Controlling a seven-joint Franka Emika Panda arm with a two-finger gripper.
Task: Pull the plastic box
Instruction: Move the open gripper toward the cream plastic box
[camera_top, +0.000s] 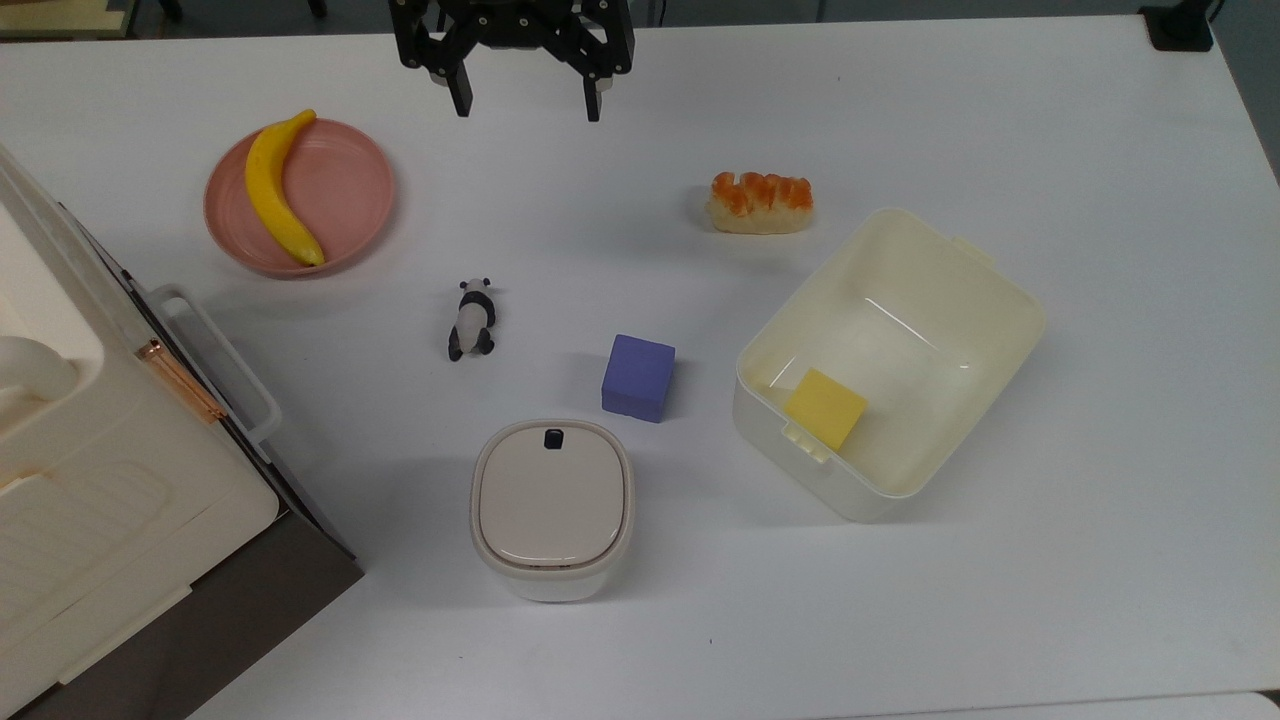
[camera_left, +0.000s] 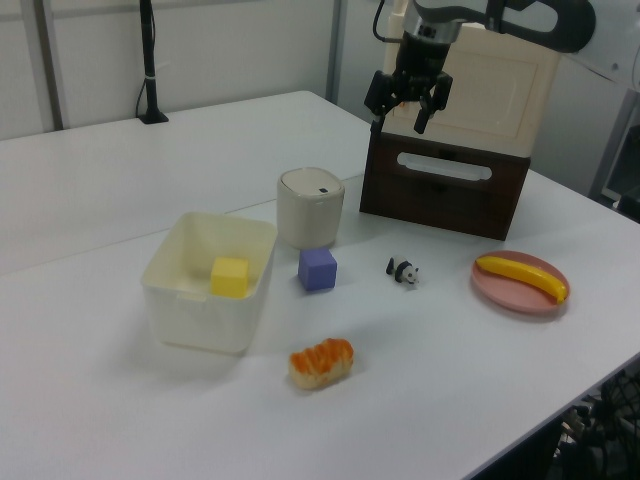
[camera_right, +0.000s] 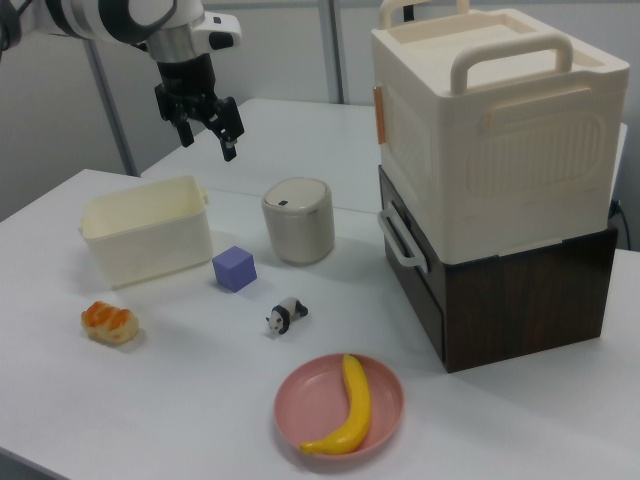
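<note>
The plastic box (camera_top: 780, 440) is a cream-white lidless tub lying at an angle on the top view's right side of the white table. A yellow block (camera_top: 826, 408) sits inside it near one short wall. The box also shows at the left view's left (camera_left: 200, 320) and the right view's left (camera_right: 150, 245). My black gripper (camera_top: 526, 105) hangs open and empty above the table at the top view's upper edge, well away from the box. It is high over the table in the left view (camera_left: 400, 115) and the right view (camera_right: 208, 140).
Between gripper and box lie a bread roll (camera_top: 760, 202), a purple cube (camera_top: 639, 377) and a toy panda (camera_top: 471, 318). A lidded round-cornered container (camera_top: 552, 505) stands near the cube. A banana (camera_top: 278, 190) rests on a pink plate (camera_top: 370, 190). A big white case (camera_top: 90, 450) fills the top view's left.
</note>
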